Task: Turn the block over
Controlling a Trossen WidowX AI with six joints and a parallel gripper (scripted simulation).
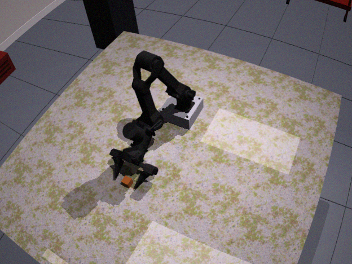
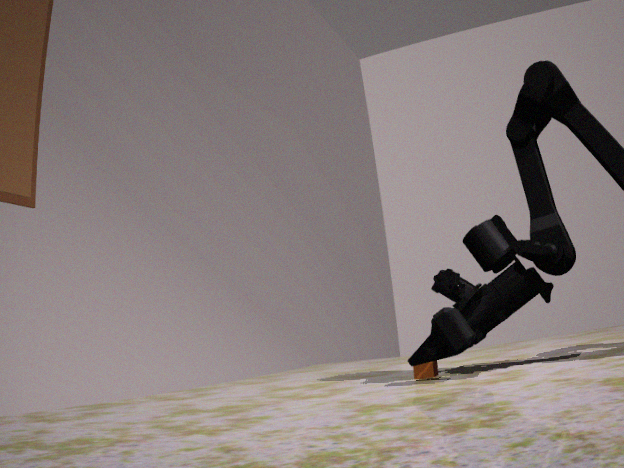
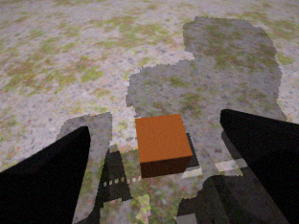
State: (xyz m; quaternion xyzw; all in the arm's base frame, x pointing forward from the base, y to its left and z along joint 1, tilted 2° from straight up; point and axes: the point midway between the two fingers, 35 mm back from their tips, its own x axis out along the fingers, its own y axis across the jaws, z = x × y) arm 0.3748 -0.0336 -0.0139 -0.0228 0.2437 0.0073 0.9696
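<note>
Fingers (image 1: pixel 127 184) (image 2: pixel 410 361) are spread wide around the orange block (image 1: pixel 127 181) (image 2: pixel 425 370) (image 3: pixel 163 139), nothing gripped, apparently so that it is left free; it is seated flat on the desk (image 1: pixel 241 198) (image 2: pixel 252 428) (image 3: pixel 38 105) between them; whether its marked side is turned down cannot be told.

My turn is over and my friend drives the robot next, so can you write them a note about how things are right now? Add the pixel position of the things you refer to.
Gripper (image 1: pixel 124 184) (image 2: pixel 410 362) (image 3: pixel 156 123): open, holding nothing, fingers on both sides of the block.
Block (image 1: pixel 126 181) (image 2: pixel 425 370) (image 3: pixel 164 138): flat on the table (image 1: pixel 241 198) (image 2: pixel 252 428) (image 3: pixel 43 29).
Done: block resting, let go.
Left: check the marked side is down; no mark shows, so I can't tell. Then probably back the arm away.
</note>
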